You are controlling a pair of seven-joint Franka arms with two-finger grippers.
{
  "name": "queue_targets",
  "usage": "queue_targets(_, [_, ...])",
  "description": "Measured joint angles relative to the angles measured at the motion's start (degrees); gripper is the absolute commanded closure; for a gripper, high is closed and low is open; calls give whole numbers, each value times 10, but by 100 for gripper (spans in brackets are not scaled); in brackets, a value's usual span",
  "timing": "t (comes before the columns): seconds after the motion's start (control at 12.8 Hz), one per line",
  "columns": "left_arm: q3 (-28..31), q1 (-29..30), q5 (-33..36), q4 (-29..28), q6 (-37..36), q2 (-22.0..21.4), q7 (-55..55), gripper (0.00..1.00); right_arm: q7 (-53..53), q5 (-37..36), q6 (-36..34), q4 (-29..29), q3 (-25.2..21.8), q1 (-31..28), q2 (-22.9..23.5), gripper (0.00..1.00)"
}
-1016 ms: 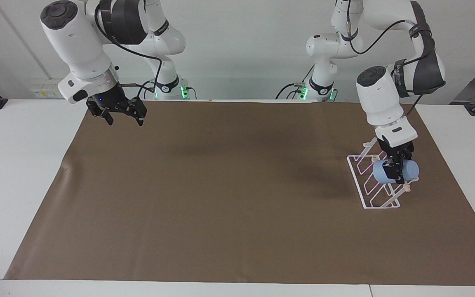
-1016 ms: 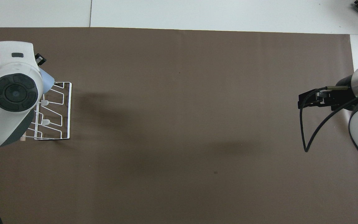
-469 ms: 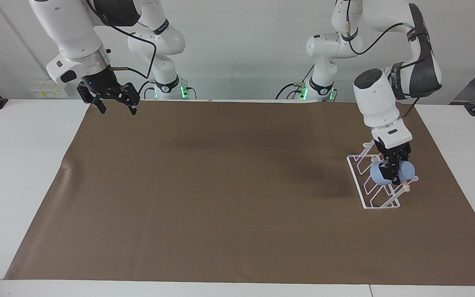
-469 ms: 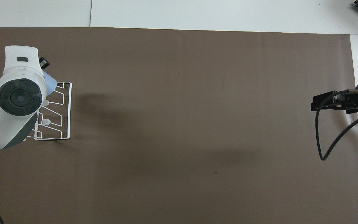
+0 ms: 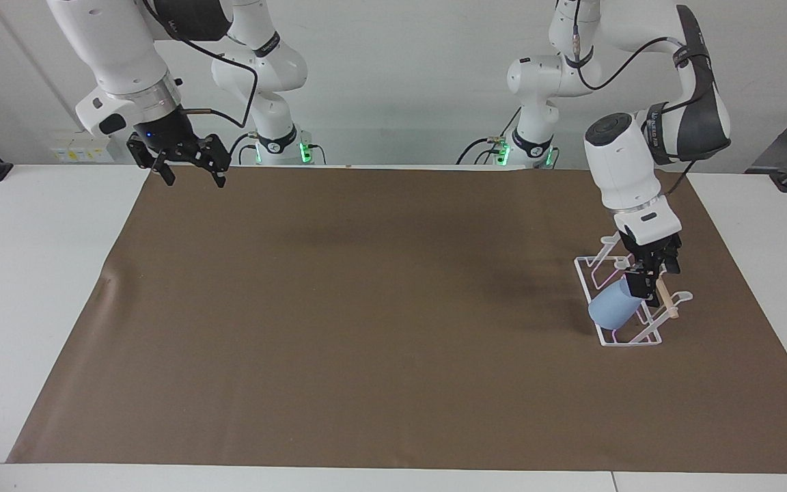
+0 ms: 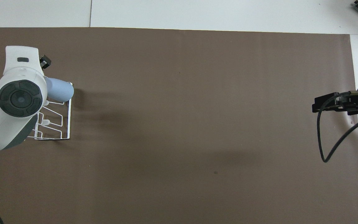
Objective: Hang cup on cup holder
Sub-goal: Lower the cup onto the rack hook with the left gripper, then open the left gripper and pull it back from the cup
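The right gripper (image 5: 188, 174) hangs with fingers spread and nothing between them, over the brown mat's (image 5: 366, 307) right side; that arm waits. At the left arm's end, the left gripper (image 5: 650, 287) hovers over the white wire cup holder (image 5: 629, 338), fingers parted. The light-blue cup (image 5: 612, 309) lies tilted on the holder's farthest prong, just beneath the fingertips, free of them.
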Motion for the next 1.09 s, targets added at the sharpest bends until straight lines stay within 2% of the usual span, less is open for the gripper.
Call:
queue_targets(0.31, [-4,-1,-12,24,-9,0,39,0,0,0,0,0,0,0,-4,0])
queue_targets(0.62, [-8,-2,-153,59,-44,-1,128,0,0,0,0,0,0,0,-4,0])
queue_targets(0.86, [-7,-1,-288,104,-122,-8,249,0,0,0,0,0,0,0,-4,0])
queue_targets(1.09, [1,20,-376,132,-202,-28,386,0,0,0,0,0,0,0,-4,0])
